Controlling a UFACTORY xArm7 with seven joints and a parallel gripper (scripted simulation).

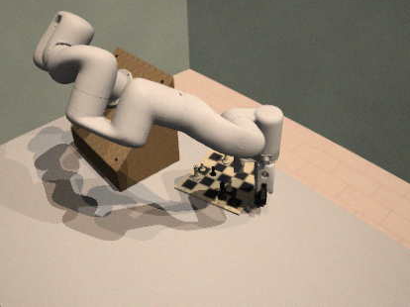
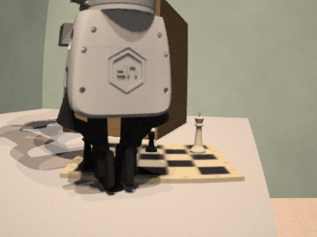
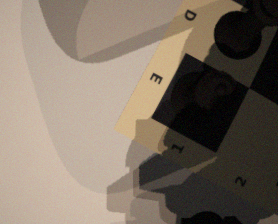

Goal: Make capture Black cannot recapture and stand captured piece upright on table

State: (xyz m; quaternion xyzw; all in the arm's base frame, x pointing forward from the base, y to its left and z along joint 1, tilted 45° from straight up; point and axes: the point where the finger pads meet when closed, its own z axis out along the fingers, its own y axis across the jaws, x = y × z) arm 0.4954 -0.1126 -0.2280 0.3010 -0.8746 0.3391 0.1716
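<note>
Where the arm reaches down beside the board's [image 2: 230,176] near corner, the pincer [image 2: 115,174] is pinching a dark chess piece [image 1: 261,196], held low over the table [image 2: 191,212] just off the board edge. Beyond the pincer: black pawn [image 2: 151,141], white king [image 2: 198,134], brown box [image 1: 144,147].

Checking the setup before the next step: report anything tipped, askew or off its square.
Nothing stands out. The chessboard lies flat, and the white king and black pawn stand upright. The gripper is shut on a dark piece just off the board's corner; the fingers mostly hide it.
</note>
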